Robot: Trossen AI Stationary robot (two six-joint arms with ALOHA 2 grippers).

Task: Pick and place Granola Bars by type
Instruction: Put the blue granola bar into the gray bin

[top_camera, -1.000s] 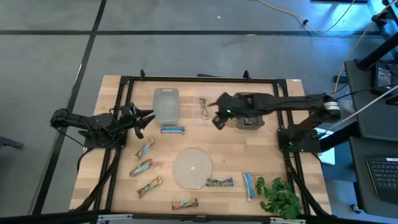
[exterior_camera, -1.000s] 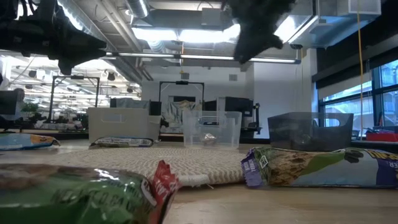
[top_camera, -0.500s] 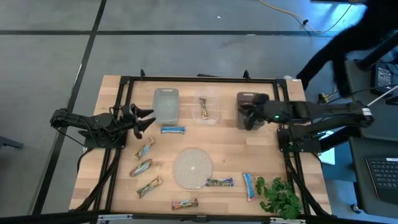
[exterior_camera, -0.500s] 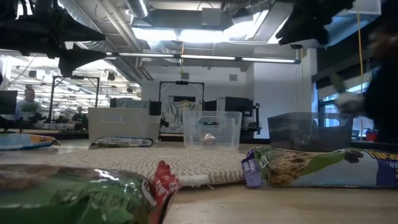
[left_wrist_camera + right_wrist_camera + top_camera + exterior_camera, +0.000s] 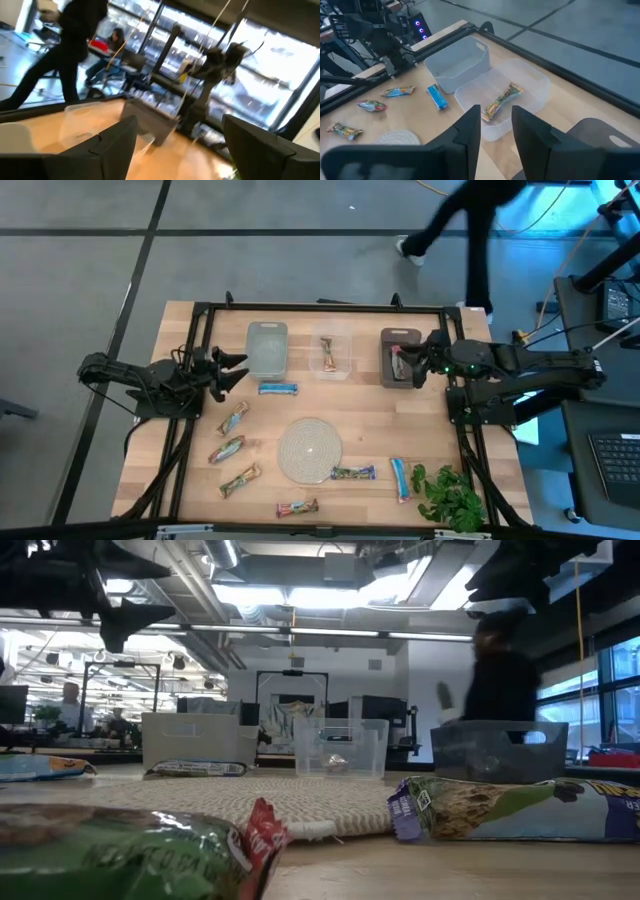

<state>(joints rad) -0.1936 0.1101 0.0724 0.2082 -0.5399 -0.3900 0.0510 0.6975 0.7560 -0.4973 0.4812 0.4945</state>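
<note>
While the right gripper (image 5: 425, 361) hangs empty and parted above the dark bin (image 5: 392, 337), the blue granola bar (image 5: 278, 388) (long axis across the table) lies just beyond the left gripper's (image 5: 238, 372) spread jaws.

L pincer (image 5: 233, 370) fingers apart, arm raised at its side; R pincer (image 5: 415, 363) fingers slightly apart, arm drawn back.
</note>
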